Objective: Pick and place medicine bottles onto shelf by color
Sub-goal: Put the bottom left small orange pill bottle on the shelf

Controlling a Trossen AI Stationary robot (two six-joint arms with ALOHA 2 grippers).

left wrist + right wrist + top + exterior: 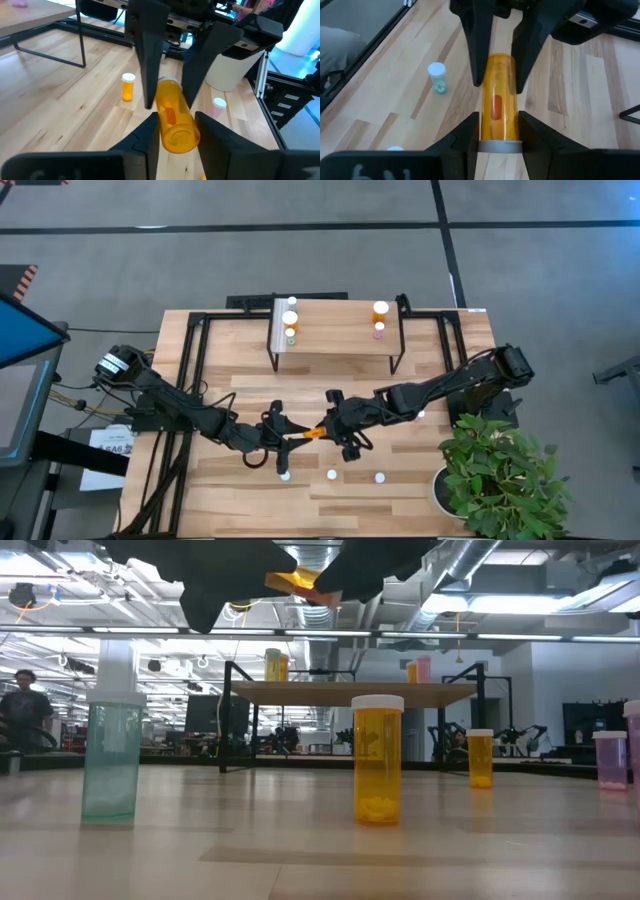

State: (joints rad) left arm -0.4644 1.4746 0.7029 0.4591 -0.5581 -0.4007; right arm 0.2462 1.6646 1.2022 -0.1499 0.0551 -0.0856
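An orange medicine bottle (313, 432) with a white cap lies level in the air between my two grippers, above the middle of the table. My left gripper (298, 438) is shut on its base end, and my right gripper (328, 427) is shut on its cap end. The held bottle shows at the top of the low view (298, 584). The shelf (335, 350) stands at the table's far side. Several small bottles stand on its left end (290, 318) and a few on its right end (380, 310). Loose bottles stand upright on the table near its front: green (110, 755), orange (378, 760), pink (610, 758). My left gripper pinches the bottle's base end (176, 131) between its two fingers, which come level from the table's left and lie along the bottle. The bottle is level and clear of the table. My right gripper pinches the bottle's cap end (500, 145) between its two fingers, which come slanting down from the table's right and lie along the bottle.
Three white-capped bottles (332, 475) stand in a row on the table just nearer than the grippers. A potted plant (500, 470) fills the near right corner. Black frame rails (190, 350) run along the table's left and far sides. A person (25, 705) stands far off in the room.
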